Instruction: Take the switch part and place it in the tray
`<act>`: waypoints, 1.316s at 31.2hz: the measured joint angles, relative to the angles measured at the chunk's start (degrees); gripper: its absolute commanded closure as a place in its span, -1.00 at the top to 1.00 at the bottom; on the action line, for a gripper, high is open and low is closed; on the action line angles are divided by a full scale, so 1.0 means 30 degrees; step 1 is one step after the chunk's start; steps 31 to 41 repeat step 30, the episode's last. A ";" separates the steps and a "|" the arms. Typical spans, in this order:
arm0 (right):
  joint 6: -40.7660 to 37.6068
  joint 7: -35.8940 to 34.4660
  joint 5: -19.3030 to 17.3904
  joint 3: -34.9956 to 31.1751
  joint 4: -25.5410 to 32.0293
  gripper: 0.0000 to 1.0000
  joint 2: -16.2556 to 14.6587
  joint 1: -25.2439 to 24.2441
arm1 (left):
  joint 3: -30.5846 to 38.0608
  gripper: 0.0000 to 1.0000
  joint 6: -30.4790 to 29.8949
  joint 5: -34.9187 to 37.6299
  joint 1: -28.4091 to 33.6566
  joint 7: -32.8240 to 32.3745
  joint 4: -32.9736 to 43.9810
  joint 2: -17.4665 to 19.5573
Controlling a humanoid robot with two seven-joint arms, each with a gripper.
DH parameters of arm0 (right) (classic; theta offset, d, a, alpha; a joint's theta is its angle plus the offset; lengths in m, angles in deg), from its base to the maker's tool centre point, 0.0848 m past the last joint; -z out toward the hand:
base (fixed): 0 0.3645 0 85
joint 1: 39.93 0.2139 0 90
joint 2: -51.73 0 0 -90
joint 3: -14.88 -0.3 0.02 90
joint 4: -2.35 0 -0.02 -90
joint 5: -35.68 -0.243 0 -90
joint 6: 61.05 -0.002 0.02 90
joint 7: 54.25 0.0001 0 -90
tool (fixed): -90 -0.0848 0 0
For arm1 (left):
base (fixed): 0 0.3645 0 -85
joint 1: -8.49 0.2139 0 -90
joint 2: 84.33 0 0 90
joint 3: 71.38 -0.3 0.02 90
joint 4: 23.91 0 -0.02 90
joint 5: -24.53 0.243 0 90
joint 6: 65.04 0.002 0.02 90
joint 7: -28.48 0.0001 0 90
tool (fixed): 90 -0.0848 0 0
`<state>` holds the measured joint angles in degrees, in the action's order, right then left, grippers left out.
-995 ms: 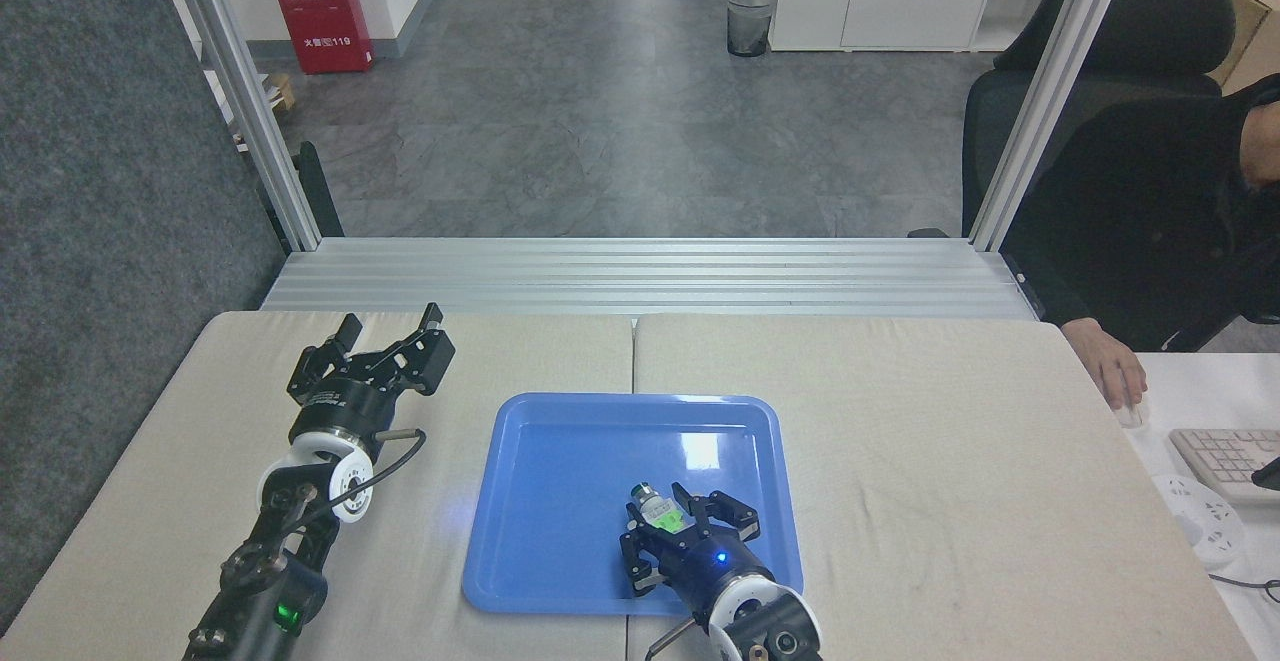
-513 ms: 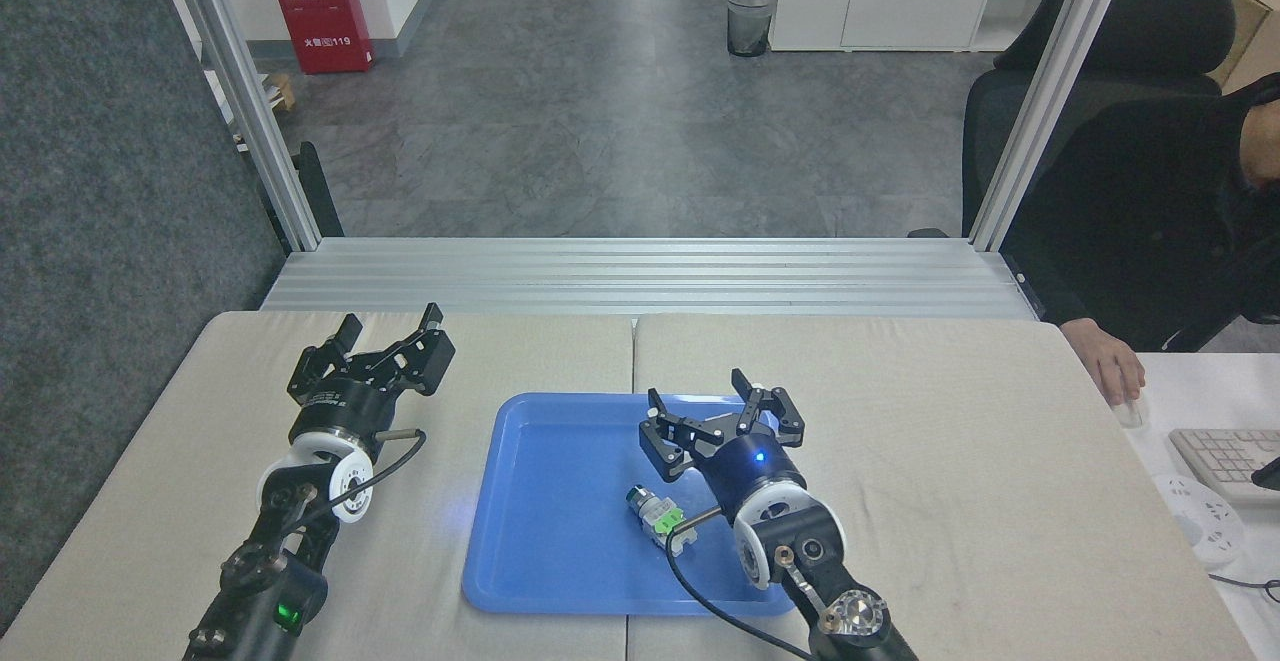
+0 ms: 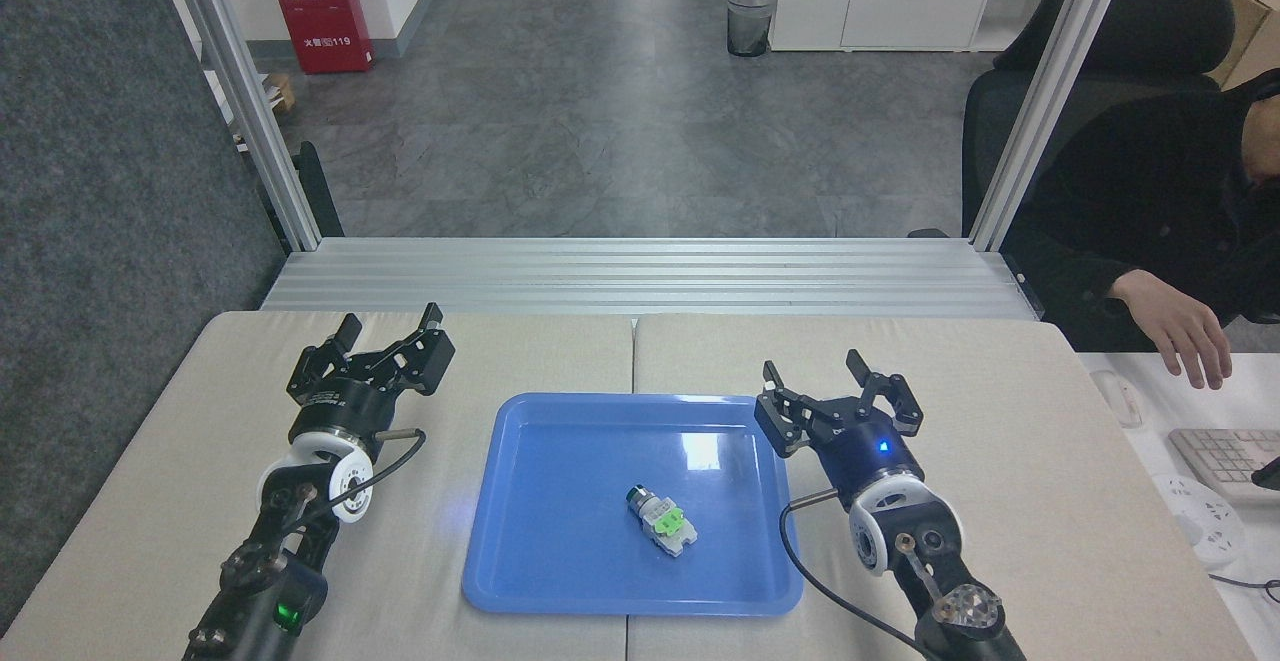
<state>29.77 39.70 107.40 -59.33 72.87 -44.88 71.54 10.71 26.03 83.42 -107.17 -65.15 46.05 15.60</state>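
You see the switch part (image 3: 661, 520) lying in the tray (image 3: 540, 541) near its middle; both the left gripper (image 3: 388, 326) and the right gripper (image 3: 813, 375) are spread, holding nothing.

Both arms are held up and forward — the left gripper (image 3: 390, 326) and right gripper (image 3: 812, 369) are spread open, nothing clasped.
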 measured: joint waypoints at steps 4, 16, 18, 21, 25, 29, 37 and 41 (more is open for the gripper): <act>0.0001 -0.0052 -0.0128 -0.0592 0.0012 0.98 -0.0353 -0.0173 | 0.0000 1.00 0.0000 0.0000 0.0000 0.0000 0.0000 0.0000; -0.0001 -0.0091 -0.0310 -0.1726 0.0042 0.98 -0.1046 -0.0404 | 0.0001 1.00 0.0000 0.0000 0.0000 0.0000 0.0000 0.0000; -0.0022 -0.0091 -0.0325 -0.1855 0.0047 0.98 -0.1118 -0.0425 | 0.0000 1.00 0.0001 0.0000 0.0000 -0.0001 0.0000 0.0000; -0.0027 -0.0092 -0.0337 -0.2010 0.0053 0.98 -0.1219 -0.0443 | 0.0000 1.00 0.0000 0.0000 0.0000 0.0000 0.0000 0.0000; -0.0028 -0.0094 -0.0344 -0.2191 0.0060 0.98 -0.1345 -0.0449 | 0.0000 1.00 0.0001 0.0000 0.0000 -0.0001 0.0000 0.0000; -0.0011 -0.0117 -0.0350 -0.2330 0.0065 0.98 -0.1442 -0.0448 | 0.0000 1.00 0.0000 0.0000 0.0000 0.0000 0.0000 0.0000; -0.0012 -0.0131 -0.0350 -0.2361 0.0065 0.98 -0.1466 -0.0447 | 0.0001 1.00 0.0000 0.0000 0.0000 0.0000 0.0000 0.0000; -0.0012 -0.0131 -0.0350 -0.2361 0.0065 0.98 -0.1466 -0.0447 | 0.0001 1.00 0.0000 0.0000 0.0000 0.0000 0.0000 0.0000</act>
